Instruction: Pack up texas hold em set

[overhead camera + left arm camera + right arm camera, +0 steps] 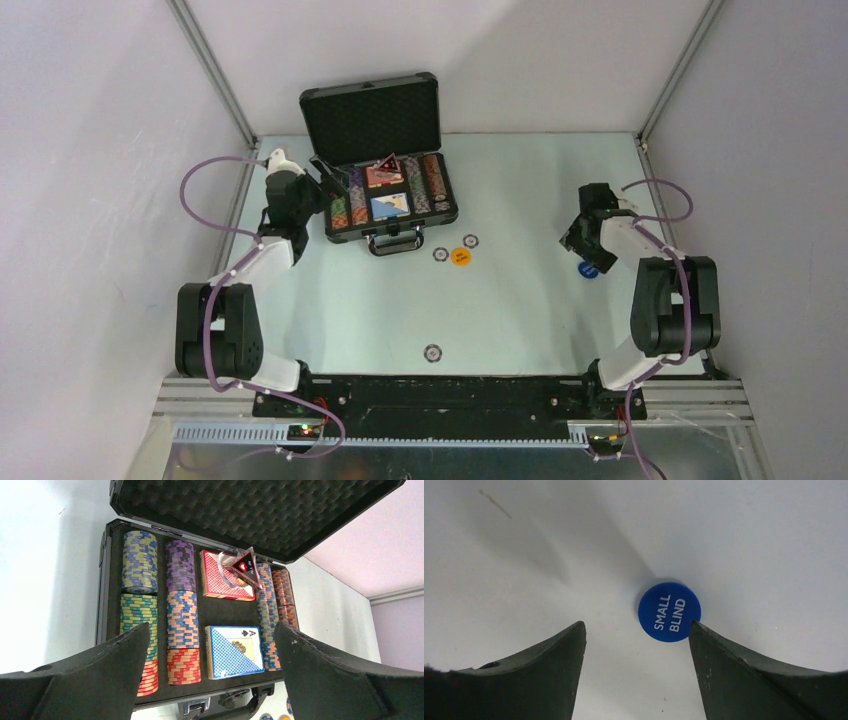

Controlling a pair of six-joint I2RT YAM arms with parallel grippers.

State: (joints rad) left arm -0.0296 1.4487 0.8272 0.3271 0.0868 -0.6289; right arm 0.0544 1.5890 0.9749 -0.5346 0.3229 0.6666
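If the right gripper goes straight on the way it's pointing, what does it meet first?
Probably the flat blue round SMALL BLIND button on the white table, off-centre between the right gripper's open jaws; depth is unclear.

The black hard briefcase has a smooth, faintly shiny rim; its lid lining is matt black egg-crate foam, soft and dimpled; the handle fittings look like bright metal; the rows of multicoloured chips look matt; the red-patterned card deck and the dark triangular marker gleam like glossy clear plastic; the blue round button is smooth plastic with a dull sheen; the white table is smooth and satin; the dark fingers of the right gripper look matt, finely speckled and scuffed.
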